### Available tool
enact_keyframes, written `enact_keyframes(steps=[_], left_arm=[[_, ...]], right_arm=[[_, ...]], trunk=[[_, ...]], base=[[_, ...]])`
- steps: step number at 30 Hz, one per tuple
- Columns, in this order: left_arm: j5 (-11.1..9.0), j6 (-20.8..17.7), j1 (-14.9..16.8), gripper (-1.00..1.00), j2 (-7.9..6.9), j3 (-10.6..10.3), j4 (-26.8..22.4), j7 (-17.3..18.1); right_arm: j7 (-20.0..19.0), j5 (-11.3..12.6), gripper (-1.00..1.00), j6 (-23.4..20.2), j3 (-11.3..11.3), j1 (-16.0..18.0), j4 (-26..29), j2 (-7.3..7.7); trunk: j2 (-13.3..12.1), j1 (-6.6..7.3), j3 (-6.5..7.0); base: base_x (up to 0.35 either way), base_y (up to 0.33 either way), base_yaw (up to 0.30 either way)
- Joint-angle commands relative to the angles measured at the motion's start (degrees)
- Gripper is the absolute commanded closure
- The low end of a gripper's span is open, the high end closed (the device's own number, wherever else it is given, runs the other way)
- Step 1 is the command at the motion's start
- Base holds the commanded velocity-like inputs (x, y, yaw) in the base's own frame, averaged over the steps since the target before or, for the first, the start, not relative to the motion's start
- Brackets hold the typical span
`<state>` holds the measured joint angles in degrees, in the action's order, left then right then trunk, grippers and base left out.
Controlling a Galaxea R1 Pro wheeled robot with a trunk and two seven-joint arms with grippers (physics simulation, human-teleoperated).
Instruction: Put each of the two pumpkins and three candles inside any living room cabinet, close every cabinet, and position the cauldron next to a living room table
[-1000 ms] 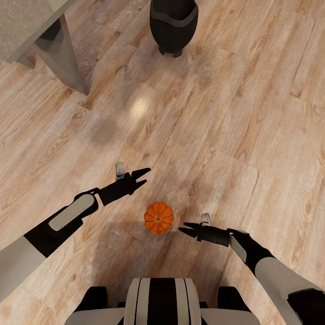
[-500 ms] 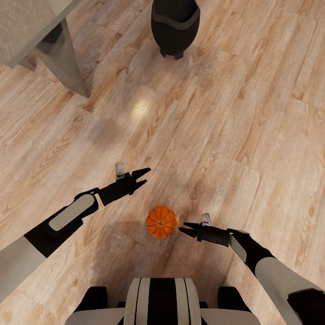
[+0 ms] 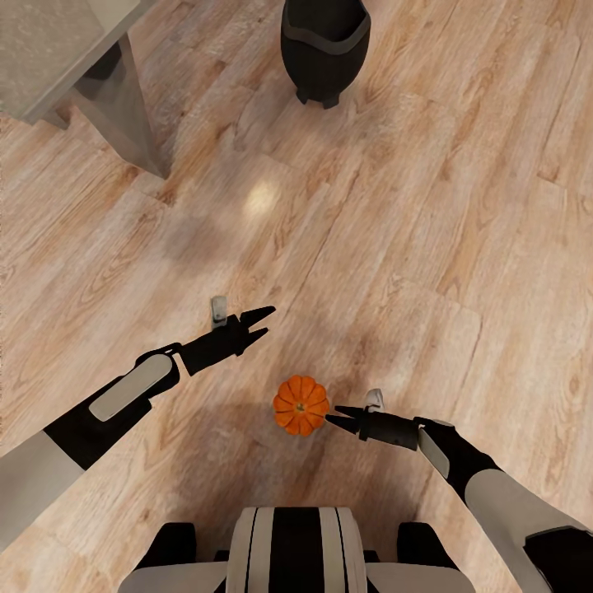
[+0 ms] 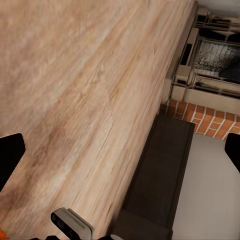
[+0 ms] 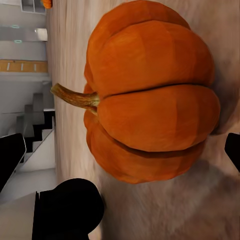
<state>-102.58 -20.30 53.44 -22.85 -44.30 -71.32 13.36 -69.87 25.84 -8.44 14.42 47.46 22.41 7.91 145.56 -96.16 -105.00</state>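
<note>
The head view looks steeply down from above the trunk onto the floor (image 3: 428, 206), both arms reaching forward, the pumpkin (image 3: 301, 405) between them and the cauldron (image 3: 324, 45) at the far edge. The right wrist view sits low and very near the same pumpkin (image 5: 150, 95). The left wrist view faces along the floor (image 4: 75, 90) toward a far fireplace (image 4: 210, 65)

Light wood plank floor (image 3: 395, 214), pale glare spot, brick-based fireplace (image 4: 210, 65), distant staircase (image 5: 30, 130)
</note>
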Motion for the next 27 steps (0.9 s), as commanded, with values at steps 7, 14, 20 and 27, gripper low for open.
enact_keyframes(steps=[7, 14, 20, 27], left_arm=[[0.0, 0.0, 0.0, -1.00, 0.00, 0.0, 0.0, 0.0], [0.0, 0.0, 0.0, -1.00, 0.00, 0.0, 0.0, 0.0], [0.0, 0.0, 0.0, -1.00, 0.09, 0.0, 0.0, 0.0], [0.0, 0.0, 0.0, -1.00, 0.69, 0.0, 0.0, 0.0]], right_arm=[[0.0, 0.0, -1.00, 0.0, 0.0, 0.0, 0.0, 0.02], [0.0, 0.0, -1.00, 0.0, 0.0, 0.0, 0.0, 0.02], [0.3, -0.1, -1.00, -0.1, 0.0, 0.0, 0.1, 0.02], [0.6, 0.0, -1.00, -0.1, 0.0, 0.0, 0.3, 0.03]], trunk=[[0.0, 0.00, 0.00], [0.0, 0.00, 0.00], [0.0, 0.00, 0.00], [0.0, 0.00, 0.00]], base=[[0.000, 0.100, 0.000], [0.020, 0.004, 0.000], [0.144, 0.079, 0.000], [0.004, 0.002, 0.000]])
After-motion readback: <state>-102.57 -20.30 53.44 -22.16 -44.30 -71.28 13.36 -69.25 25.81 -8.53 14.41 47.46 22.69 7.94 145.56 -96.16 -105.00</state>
